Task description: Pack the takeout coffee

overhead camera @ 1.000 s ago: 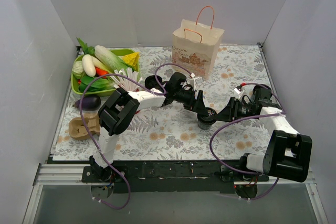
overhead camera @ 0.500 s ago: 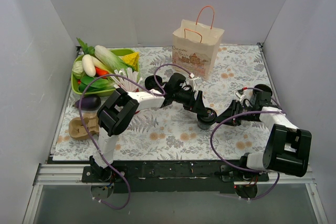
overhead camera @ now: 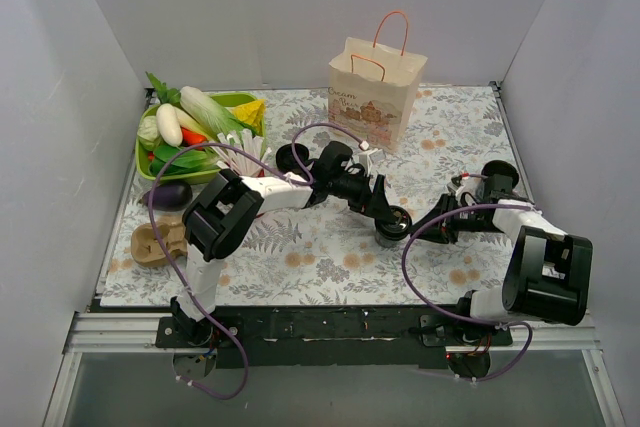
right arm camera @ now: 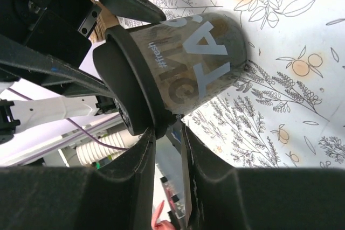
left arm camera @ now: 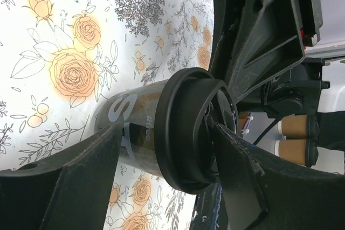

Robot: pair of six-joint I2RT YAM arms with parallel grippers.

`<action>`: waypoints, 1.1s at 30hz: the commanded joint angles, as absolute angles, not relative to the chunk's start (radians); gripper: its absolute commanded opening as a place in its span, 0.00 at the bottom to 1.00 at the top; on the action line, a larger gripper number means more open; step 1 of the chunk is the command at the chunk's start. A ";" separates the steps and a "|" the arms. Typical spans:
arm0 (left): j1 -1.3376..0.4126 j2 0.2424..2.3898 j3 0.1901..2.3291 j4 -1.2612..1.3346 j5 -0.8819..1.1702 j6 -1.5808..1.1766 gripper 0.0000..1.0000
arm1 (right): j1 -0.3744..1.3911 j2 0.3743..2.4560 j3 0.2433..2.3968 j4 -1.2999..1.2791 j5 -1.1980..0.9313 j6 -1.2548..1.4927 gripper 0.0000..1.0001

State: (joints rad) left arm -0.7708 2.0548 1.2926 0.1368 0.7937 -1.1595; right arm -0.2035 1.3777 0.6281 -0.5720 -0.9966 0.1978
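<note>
Two arms meet over the takeout coffee [overhead camera: 393, 224], which stands upright just right of the middle of the floral counter [overhead camera: 320, 252], with the open paper bag [overhead camera: 375, 92] at its 12 o'clock. The left end effector [left arm camera: 167, 133] reaches in from 10 o'clock and is closed around the cup, one finger [left arm camera: 70, 181] against the body and the other against the lid [left arm camera: 188, 127]. The right end effector [right arm camera: 166, 133] comes from between 2 and 3 o'clock, narrowed to a slit at the lid's rim and apparently pinching it. The double hold looks meant to keep the cup still while the right hand turns its lid. The cup's base appears to rest on the counter. The cup is dark and brownish, with pale block lettering and a small "#fresh" mark, under a black lid with a raised rim.
</note>
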 commanded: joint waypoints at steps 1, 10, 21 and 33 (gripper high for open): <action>-0.764 2.102 1.201 -0.038 0.598 -1.039 0.65 | -0.207 1.449 0.571 -0.560 -0.549 0.146 0.01; -0.762 2.109 1.215 -0.028 0.646 -1.029 0.66 | -0.213 1.393 0.580 -0.499 -0.800 0.048 0.07; -0.759 2.060 1.313 0.024 0.827 -0.997 0.98 | -0.213 1.319 0.670 -0.563 -0.926 -0.084 0.39; -0.759 1.987 1.322 0.081 0.942 -1.043 0.98 | -0.212 1.361 0.779 -0.565 -0.982 -0.100 0.40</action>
State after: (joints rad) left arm -0.7593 2.0499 1.3052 0.0814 0.8894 -1.0542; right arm -0.2092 1.3476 0.7204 -0.5545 -0.9527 -0.0658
